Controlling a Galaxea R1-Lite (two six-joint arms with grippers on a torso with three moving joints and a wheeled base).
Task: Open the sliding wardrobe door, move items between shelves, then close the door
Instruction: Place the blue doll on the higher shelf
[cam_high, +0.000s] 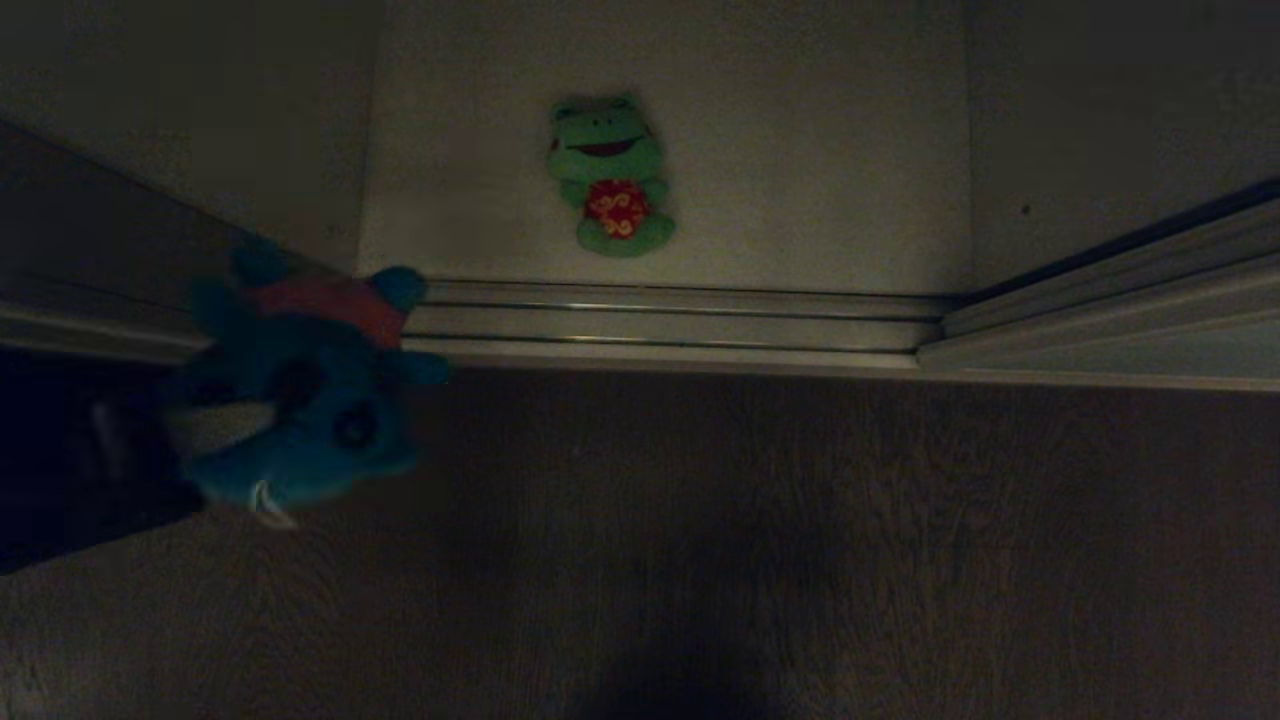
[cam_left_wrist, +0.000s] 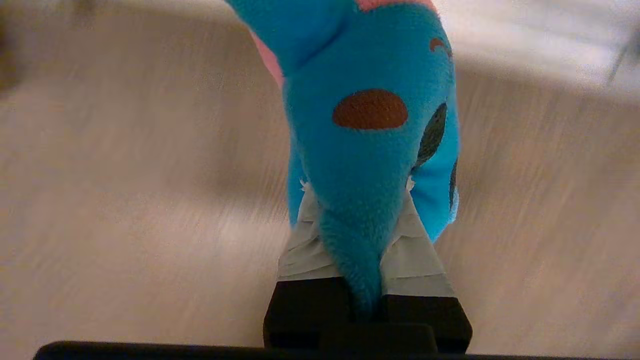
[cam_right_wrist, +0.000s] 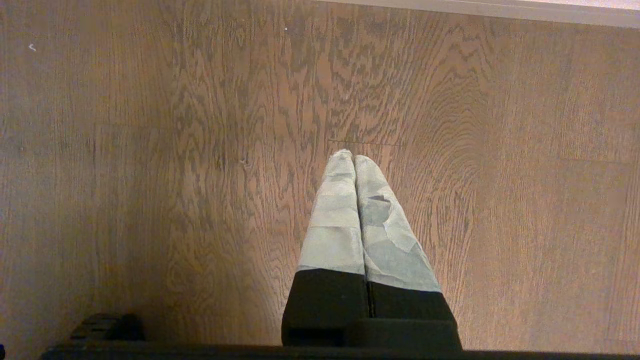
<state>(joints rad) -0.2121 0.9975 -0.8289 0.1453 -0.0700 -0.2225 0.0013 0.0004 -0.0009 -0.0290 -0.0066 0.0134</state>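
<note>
Pinched between the taped fingers of the left gripper (cam_left_wrist: 367, 240) is the teal-blue plush toy (cam_high: 310, 400), caught by a narrow part of its head, with the rest of it hanging out past the fingertips. In the head view the toy hangs at the left, above the wooden floor (cam_high: 800, 540) on the near side of the door track (cam_high: 680, 330), so it is clear of the wardrobe rather than lying on any board. The green plush toy (cam_high: 610, 175), in its red flowered shorts, lies flat on the white shelf (cam_high: 820, 200) beyond the track, near the middle of the compartment and well apart from the held toy. The sliding wardrobe door (cam_high: 1120, 290) shows only as a pale edge at the right, leaving the compartment open.

The right gripper (cam_right_wrist: 354, 165) hangs parked over the floor with its fingers pressed together and nothing in them.

The step in hand looks to be the moving of items between shelves, with one toy in transit. The next move would call for carrying the teal toy to the other shelf, which is not in view, and keeping the grip firm on that thin, soft part until the toy rests on the board. A slack pinch could let it slip out.
</note>
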